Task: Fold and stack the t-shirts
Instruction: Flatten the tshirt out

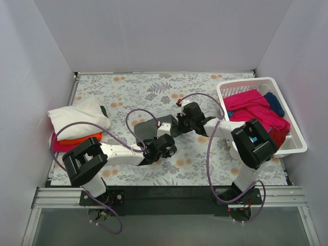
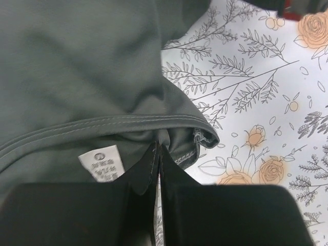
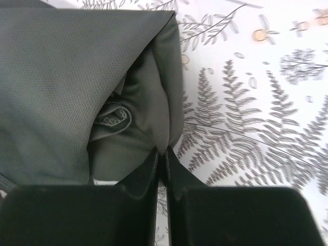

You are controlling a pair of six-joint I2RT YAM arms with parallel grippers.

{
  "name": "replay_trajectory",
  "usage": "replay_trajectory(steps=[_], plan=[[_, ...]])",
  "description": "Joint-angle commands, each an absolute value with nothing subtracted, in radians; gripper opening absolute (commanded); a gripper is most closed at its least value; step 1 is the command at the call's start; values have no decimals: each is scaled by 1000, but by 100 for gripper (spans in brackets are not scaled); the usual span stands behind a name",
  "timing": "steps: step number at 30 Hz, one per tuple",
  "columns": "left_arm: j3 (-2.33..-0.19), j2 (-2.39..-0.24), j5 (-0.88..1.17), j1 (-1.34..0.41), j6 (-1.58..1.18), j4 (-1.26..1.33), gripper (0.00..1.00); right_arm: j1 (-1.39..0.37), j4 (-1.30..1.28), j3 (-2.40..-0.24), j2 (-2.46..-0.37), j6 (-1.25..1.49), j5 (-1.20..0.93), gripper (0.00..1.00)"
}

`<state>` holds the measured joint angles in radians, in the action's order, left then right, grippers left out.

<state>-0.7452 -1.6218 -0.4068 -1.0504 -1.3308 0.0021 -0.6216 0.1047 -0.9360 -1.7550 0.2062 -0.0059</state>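
Draping white-walled floral tabletop (image 1: 128, 92) — grey t-shirt (image 1: 147, 130)

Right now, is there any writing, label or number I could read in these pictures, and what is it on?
White tag on the dark grey t-shirt: a round mark and a few printed lines, too blurred to read.
White basket: no writing visible.
Floral table cover: pattern only, no words or numbers.

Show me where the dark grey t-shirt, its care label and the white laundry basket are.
dark grey t-shirt (image 2: 77, 61), left wrist view, on the plain cloth above the stitched seam.
care label (image 2: 100, 165), left wrist view, on the middle of the white tag.
white basket (image 1: 245, 82), top external view, on its far rim.
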Motion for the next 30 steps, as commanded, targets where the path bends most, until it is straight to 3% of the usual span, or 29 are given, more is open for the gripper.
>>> replay_trajectory(steps=[1,11,19,20,21,22,24,25,30], plan=[[-733,-1413,-547,-1043,-1313,-77,0,-583,100,-928,-1602,186,-5,1],[-765,-916,-727,-919,-1189,-160,0,-578,-184,-1003,-1172,121,336,1],[-778,-917,-632,-666,-1167,-207,0,-580,-239,-1017,-1069,100,379,1],[-775,-934,-620,-616,-1173,-218,5,-580,-247,-1017,-1081,103,373,2],[-761,-957,-617,-594,-1184,-228,22,-580,-252,-1012,-1106,109,370,5],[-755,-995,-611,-571,-1187,-232,36,-580,-253,-1009,-1115,121,374,18],[-746,-1035,-607,-520,-1187,-242,65,-580,-258,-996,-1130,133,391,35],[-749,-1052,-615,-517,-1187,-247,67,-580,-258,-982,-1137,141,394,45],[-715,-1100,-485,-538,-1206,-201,72,-591,-252,-950,-1128,153,336,54]])
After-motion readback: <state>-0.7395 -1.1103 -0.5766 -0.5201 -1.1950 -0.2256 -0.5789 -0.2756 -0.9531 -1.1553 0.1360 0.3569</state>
